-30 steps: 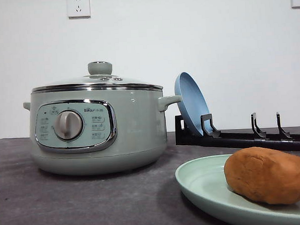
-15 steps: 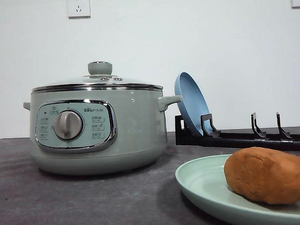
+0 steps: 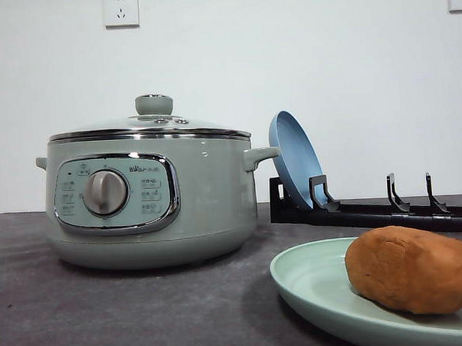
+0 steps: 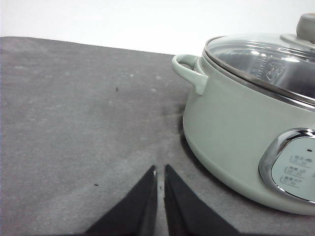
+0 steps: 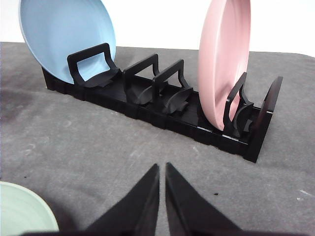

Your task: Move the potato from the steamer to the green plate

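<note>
Front view: the potato [image 3: 413, 270] sits on the green plate [image 3: 312, 280] at four o'clock from the lidded steamer [image 3: 149, 196]. Left wrist: left gripper [image 4: 160, 170] jaws nearly touching, empty, the steamer at two o'clock. Right wrist: right gripper [image 5: 162, 168] jaws pinched narrow, empty, the rack [image 5: 162, 105] at twelve.

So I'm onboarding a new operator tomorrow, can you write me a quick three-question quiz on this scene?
1. True or false: the potato lies on the green plate.
2. Which plates stand in the black rack? A) blue and pink B) green and pink C) blue and green
3. Fill in: the steamer has its glass lid ____ (on or off).

Key: 1 true. 2 A, the blue plate and the pink plate. 3 on. Bonus check: the left tool and the right tool are both shut and hold nothing.
</note>
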Robot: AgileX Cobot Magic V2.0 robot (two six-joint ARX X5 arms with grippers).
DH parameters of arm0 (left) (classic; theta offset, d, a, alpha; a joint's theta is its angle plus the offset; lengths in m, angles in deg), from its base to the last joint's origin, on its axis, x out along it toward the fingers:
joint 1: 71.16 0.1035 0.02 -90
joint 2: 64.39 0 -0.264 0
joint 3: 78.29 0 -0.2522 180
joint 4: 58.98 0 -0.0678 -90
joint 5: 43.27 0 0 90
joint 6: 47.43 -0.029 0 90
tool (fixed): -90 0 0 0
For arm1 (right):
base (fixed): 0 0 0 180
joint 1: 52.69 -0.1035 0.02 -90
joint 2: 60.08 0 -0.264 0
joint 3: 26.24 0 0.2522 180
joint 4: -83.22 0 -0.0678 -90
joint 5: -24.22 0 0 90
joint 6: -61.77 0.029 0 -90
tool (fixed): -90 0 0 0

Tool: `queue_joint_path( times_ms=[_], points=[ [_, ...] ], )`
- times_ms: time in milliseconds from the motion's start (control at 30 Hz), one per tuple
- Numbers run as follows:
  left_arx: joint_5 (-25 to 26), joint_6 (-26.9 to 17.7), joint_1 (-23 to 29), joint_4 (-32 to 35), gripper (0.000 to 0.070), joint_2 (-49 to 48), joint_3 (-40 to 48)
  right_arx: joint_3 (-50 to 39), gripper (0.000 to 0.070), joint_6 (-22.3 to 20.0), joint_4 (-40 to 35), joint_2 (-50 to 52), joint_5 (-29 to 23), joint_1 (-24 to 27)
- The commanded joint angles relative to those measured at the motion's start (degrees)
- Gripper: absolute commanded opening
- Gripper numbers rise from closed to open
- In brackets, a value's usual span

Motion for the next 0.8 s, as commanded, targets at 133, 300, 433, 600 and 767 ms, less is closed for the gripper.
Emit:
queue_joint_path(
  times_ms=[133,300,433,600,767],
  points=[
    [-0.1,0.0,0.0,1.0,0.0019,-0.1,1.2,-0.3,0.0010,-0.6,-0.4,0.2,-0.1,0.0],
    [-0.1,0.0,0.0,1.0,0.0018,-0.1,1.2,-0.3,0.0010,-0.6,-0.4,0.2,0.0,0.0],
    [-0.1,0.0,0.0,1.0,0.0019,-0.1,1.2,-0.3,0.0010,-0.6,-0.4,0.2,-0.1,0.0],
    [-0.1,0.0,0.0,1.0,0.0019,-0.1,1.2,-0.3,0.0010,-0.6,-0.4,0.2,-0.1,0.0],
    [-0.1,0.0,0.0,1.0,0.0019,-0.1,1.2,-0.3,0.0010,-0.6,-0.4,0.2,0.0,0.0]
  ],
)
